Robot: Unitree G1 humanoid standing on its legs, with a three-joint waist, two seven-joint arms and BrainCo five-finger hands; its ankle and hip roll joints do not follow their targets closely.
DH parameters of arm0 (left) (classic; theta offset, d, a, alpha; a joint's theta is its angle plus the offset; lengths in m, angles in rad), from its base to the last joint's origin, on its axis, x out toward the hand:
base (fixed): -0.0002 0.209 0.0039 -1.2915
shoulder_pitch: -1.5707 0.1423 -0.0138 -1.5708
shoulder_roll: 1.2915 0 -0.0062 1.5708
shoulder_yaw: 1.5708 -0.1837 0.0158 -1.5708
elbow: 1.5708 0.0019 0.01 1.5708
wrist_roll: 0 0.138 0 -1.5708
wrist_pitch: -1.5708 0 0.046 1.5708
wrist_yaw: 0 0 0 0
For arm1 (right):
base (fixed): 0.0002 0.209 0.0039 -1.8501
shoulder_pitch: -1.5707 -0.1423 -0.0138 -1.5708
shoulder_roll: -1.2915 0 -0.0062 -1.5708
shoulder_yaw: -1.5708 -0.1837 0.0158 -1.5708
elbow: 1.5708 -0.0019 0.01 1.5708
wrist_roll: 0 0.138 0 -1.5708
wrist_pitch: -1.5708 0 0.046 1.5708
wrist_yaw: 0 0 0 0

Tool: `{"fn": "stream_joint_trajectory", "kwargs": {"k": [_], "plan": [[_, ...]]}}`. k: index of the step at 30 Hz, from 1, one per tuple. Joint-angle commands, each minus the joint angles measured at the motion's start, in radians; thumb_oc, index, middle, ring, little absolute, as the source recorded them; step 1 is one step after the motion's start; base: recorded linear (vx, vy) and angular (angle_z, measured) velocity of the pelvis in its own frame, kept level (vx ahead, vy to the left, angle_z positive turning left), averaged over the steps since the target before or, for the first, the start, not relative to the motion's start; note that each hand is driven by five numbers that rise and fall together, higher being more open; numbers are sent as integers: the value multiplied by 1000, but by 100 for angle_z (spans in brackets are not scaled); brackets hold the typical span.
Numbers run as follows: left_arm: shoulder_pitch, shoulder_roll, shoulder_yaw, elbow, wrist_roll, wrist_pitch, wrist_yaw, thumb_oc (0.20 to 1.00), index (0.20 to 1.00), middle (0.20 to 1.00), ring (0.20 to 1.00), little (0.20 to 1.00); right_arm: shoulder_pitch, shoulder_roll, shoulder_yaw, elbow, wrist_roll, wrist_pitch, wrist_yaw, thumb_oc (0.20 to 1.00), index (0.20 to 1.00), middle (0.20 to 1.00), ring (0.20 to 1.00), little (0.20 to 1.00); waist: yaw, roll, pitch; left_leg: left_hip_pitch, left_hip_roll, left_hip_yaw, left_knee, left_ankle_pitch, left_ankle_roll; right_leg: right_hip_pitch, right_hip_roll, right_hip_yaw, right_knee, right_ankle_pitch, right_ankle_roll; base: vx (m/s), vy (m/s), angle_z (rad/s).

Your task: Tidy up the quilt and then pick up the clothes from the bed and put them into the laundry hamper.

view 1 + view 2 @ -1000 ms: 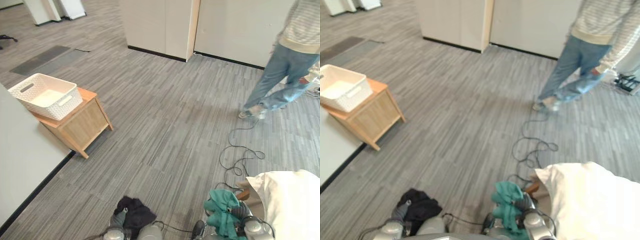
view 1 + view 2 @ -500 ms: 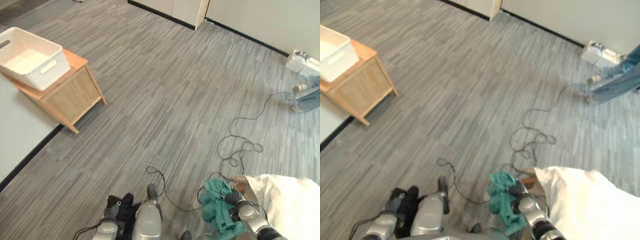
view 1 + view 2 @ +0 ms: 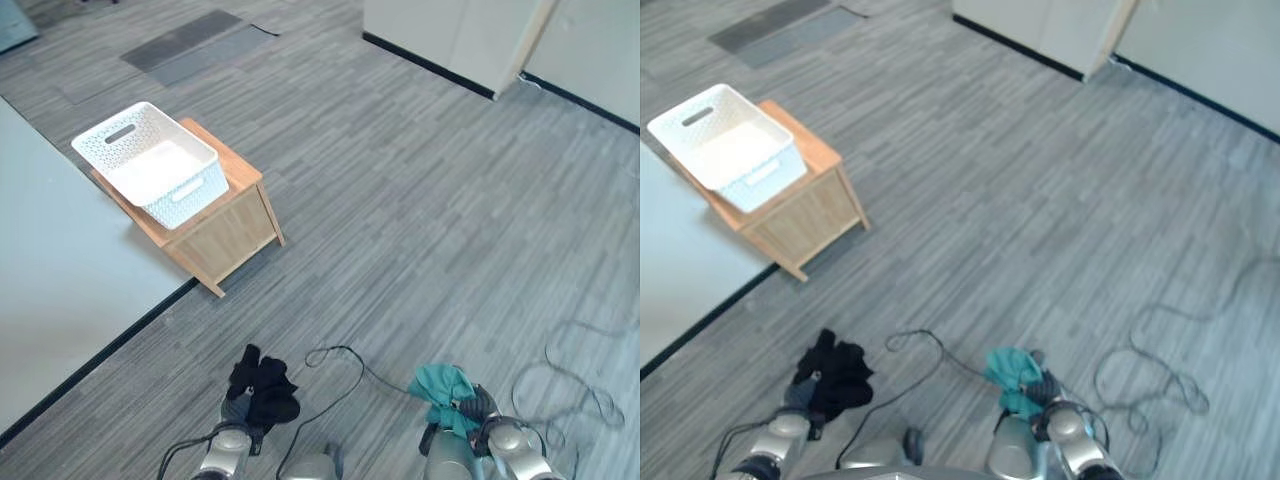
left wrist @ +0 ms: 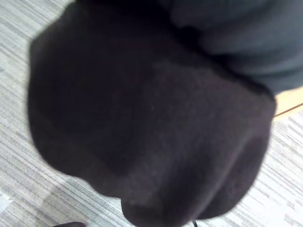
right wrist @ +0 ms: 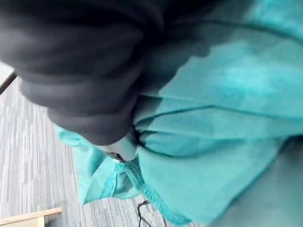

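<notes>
A black garment [image 3: 264, 384] hangs bunched from my left hand [image 3: 236, 410] low in the head views; close up, the dark cloth [image 4: 142, 132] drapes over that hand. My right hand [image 3: 482, 408] is shut on a teal garment [image 3: 442, 386], whose folds [image 5: 213, 118] spill past its dark cover [image 5: 71, 61]. The white lattice laundry hamper [image 3: 195, 192] stands empty on a low wooden table [image 3: 232, 226], far ahead and to the left of both hands.
A pale panel [image 3: 60, 270] with a dark base strip runs along the left, touching the table. White cabinets [image 3: 450, 30] stand at the far right. A dark mat [image 3: 190, 45] lies beyond the hamper. Grey striped carpet [image 3: 400, 230] lies between me and the hamper.
The camera has swung left: the hamper and table now sit nearer the middle, and the person and the white quilt have left the picture. Both hands still hold their garments.
</notes>
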Motion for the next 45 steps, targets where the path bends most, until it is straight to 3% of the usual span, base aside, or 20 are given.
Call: {"fn": "stream_joint_trajectory", "kwargs": {"k": [1, 4, 7, 11, 14, 18, 19, 21, 23, 24, 27, 28, 31, 34, 35, 36, 38, 42, 44, 45], "plan": [[9, 40, -23, -57, -26, -30, 6, 200, 200, 200, 200, 200, -73, -81, -32, -44, -19, -25, -2, 200, 200, 200, 200, 200, 65, -26, 32, -205, 209, 25, 596, 225, 22, 102, 0, -4, -18, -87, 30, 497, -409, 89], [25, 40, 6, -64, -56, -33, 24, 200, 200, 200, 200, 200, -130, -118, -19, -60, -7, -25, 2, 200, 200, 200, 200, 200, 140, -47, 75, -417, 165, 52, 762, 147, 46, 230, 71, -36, -91, -154, -15, 428, -222, 8], [41, 22, 28, -51, -39, -24, 31, 200, 200, 200, 200, 200, -162, -116, 13, -64, 4, -36, 4, 200, 200, 200, 200, 200, 209, -50, 49, -506, 88, 163, 480, 72, 51, 334, 139, -31, -125, -241, -6, 682, 28, -39], [56, 9, 39, -9, -12, 11, 42, 200, 200, 200, 200, 200, -183, -106, -1, -37, 6, -57, -39, 200, 200, 200, 200, 200, 252, -77, 15, -551, 122, 451, 55, 221, 67, 456, 256, -91, -125, -351, -23, 846, 15, 27], [41, 14, 57, 10, -34, 16, 55, 200, 200, 200, 200, 200, -197, -72, 20, -10, -1, -58, -42, 200, 200, 200, 200, 200, 270, -128, 9, -505, 96, 513, 55, 198, 123, 467, 284, -105, -80, -324, -11, 739, 162, 76], [44, 37, 54, 58, 5, 27, 71, 200, 200, 200, 200, 200, -226, -50, 28, 47, -11, -60, -48, 200, 200, 200, 200, 200, 299, -196, 34, -432, 45, 549, 80, 104, 189, 379, 232, -114, 262, -175, 120, 562, 275, 42], [34, 63, 33, 80, 57, 32, 96, 200, 200, 200, 200, 200, -242, -61, 23, 51, -14, -64, -43, 200, 200, 200, 200, 200, 274, -165, 47, -341, 64, 511, 33, 93, 186, 243, 144, -140, 485, -57, 130, 620, 234, -14], [19, 70, 20, 102, 76, 26, 102, 200, 200, 200, 200, 200, -248, -76, 18, 59, -8, -74, -41, 200, 200, 200, 200, 200, 254, -150, 45, -294, 43, 463, -13, 89, 189, 209, 94, -152, 515, -52, 130, 703, 163, 5], [-2, 75, 0, 86, 85, 16, 110, 200, 200, 200, 200, 200, -240, -102, 7, 74, 5, -77, -33, 200, 200, 200, 200, 200, 220, -115, 33, -228, 16, 370, -89, 90, 175, 177, 87, -138, 468, -118, 111, 871, 23, 156], [-41, 65, -75, 18, 117, -9, 102, 200, 200, 200, 200, 200, -189, -128, -30, 93, 42, -86, -39, 200, 200, 200, 200, 200, 130, -93, 18, -173, 7, 220, -122, 108, 121, 93, 169, -19, 237, -214, 60, 809, -273, 193], [-42, 61, -81, -14, 109, -21, 97, 200, 200, 200, 200, 200, -158, -136, -60, 112, 52, -82, -51, 200, 200, 200, 200, 200, 101, -77, 14, -139, 30, 148, -101, 53, 87, 66, 72, -61, 48, -166, 67, 802, -339, 273], [-32, 67, -78, -22, 109, -19, 92, 200, 200, 200, 200, 200, -133, -127, -89, 118, 54, -70, -55, 200, 200, 200, 200, 200, 88, -52, 8, -80, 74, 71, -117, 23, 55, 21, -30, -82, -27, -119, 76, 553, -270, 161], [-25, 71, -69, 2, 120, -19, 90, 200, 200, 200, 200, 200, -111, -113, -102, 121, 46, -57, -54, 200, 200, 200, 200, 200, 59, -31, 18, 1, 110, 15, -135, -20, 36, -14, -80, -39, -31, -84, 103, 679, -361, 123], [-14, 72, -68, 21, 129, -32, 99, 200, 200, 200, 200, 200, -116, -104, -82, 113, 34, -61, -30, 200, 200, 200, 200, 200, 39, -57, 15, -1, 120, -38, 42, 3, 0, 22, -29, 40, 15, -97, 122, 684, -411, 120], [1, 61, -60, 20, 111, -24, 101, 200, 200, 200, 200, 200, -146, -108, -48, 97, 34, -63, -25, 200, 200, 200, 200, 200, 66, -65, 44, -161, 146, -43, 433, 130, 2, 63, 17, 55, 25, -126, 61, 254, -295, 132], [1, 61, -60, 20, 111, -24, 101, 200, 200, 200, 200, 200, -146, -107, -48, 97, 35, -63, -25, 200, 200, 200, 200, 200, 61, -67, 41, -171, 143, -48, 438, 130, 2, 59, 14, 51, 24, -125, 61, 297, -424, 155], [-1, 59, -59, 1, 98, -22, 109, 200, 200, 200, 200, 200, -169, -114, -33, 91, 52, -63, -37, 200, 200, 200, 200, 200, 93, -69, 76, -336, 149, 0, 626, 122, 30, 142, 56, 3, -16, -157, 9, 260, -350, 67], [33, 45, -38, -13, 102, -23, 87, 200, 200, 200, 200, 200, -159, -103, -54, 78, 58, -69, -30, 200, 200, 200, 200, 200, 113, -54, 34, -405, 184, 257, 346, 65, 28, 292, 104, -98, -119, -205, 13, 431, -167, 79], [59, 50, -32, -19, 144, -6, 72, 200, 200, 200, 200, 200, -140, -104, -83, 60, 49, -78, -34, 200, 200, 200, 200, 200, 89, -35, -12, -386, 205, 543, 52, 178, 17, 352, 146, -184, -123, -257, 12, 475, -21, 52], [61, 50, -32, -21, 145, -5, 71, 200, 200, 200, 200, 200, -139, -104, -83, 60, 49, -78, -34, 200, 200, 200, 200, 200, 89, -36, -12, -380, 200, 546, 42, 184, 18, 353, 145, -184, -122, -257, 12, 394, -33, 104]]}}
